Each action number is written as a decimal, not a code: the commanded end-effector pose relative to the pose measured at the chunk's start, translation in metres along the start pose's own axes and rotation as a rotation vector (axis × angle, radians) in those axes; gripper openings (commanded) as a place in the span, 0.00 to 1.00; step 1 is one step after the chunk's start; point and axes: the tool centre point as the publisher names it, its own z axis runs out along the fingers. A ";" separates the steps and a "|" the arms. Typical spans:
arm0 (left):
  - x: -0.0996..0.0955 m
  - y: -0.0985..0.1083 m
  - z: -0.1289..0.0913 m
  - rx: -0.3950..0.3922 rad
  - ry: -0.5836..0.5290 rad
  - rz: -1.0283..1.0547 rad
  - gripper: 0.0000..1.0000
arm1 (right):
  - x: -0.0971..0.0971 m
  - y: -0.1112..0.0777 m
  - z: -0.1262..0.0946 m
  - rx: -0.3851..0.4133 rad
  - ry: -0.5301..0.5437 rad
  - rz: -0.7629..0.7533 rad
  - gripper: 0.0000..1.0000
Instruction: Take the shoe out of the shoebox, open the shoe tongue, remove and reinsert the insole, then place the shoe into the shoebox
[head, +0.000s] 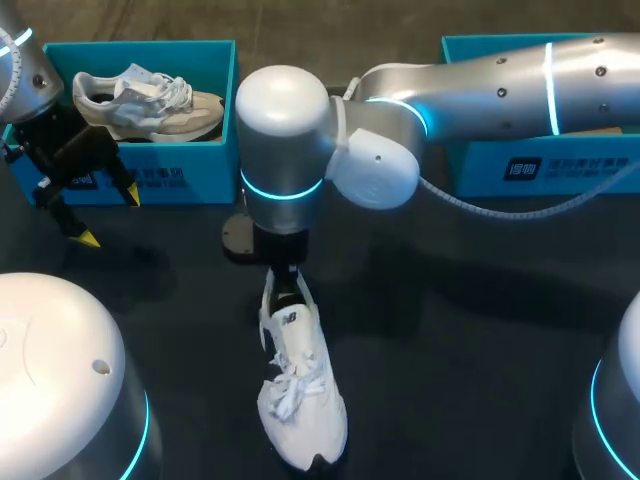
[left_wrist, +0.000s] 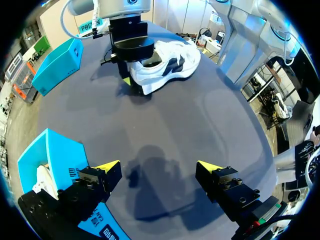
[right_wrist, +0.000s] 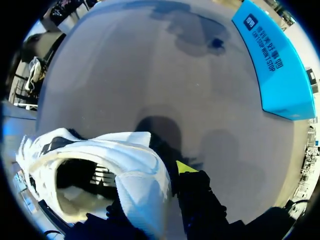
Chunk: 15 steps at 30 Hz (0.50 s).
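Observation:
A white shoe (head: 300, 390) lies on the dark table near the front middle, toe toward me. My right gripper (head: 285, 285) comes down from the right arm onto its heel. In the right wrist view the heel wall of the white shoe (right_wrist: 100, 155) is pinched in my right gripper (right_wrist: 150, 180). One yellow-tipped finger (right_wrist: 186, 168) is outside the heel and the other is hidden inside the shoe. My left gripper (head: 110, 218) hangs open and empty in front of the blue shoebox (head: 150, 175). From the left wrist, the left gripper (left_wrist: 159, 167) is far from the white shoe (left_wrist: 165, 65).
A grey-beige shoe (head: 150, 100) lies inside the left shoebox. A second blue box (head: 540, 165) stands at the back right. White robot bases (head: 60, 380) fill the front corners. Bare table lies between my left gripper and the white shoe.

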 end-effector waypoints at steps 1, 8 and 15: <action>0.000 -0.001 0.000 -0.004 0.000 -0.001 1.00 | 0.004 -0.007 -0.012 0.000 -0.017 0.007 0.00; 0.000 -0.001 0.000 -0.004 0.000 -0.001 1.00 | -0.012 -0.021 -0.042 0.039 -0.057 0.034 0.00; 0.000 -0.001 0.000 -0.004 0.000 -0.001 1.00 | -0.042 -0.044 -0.083 0.062 -0.103 0.035 0.00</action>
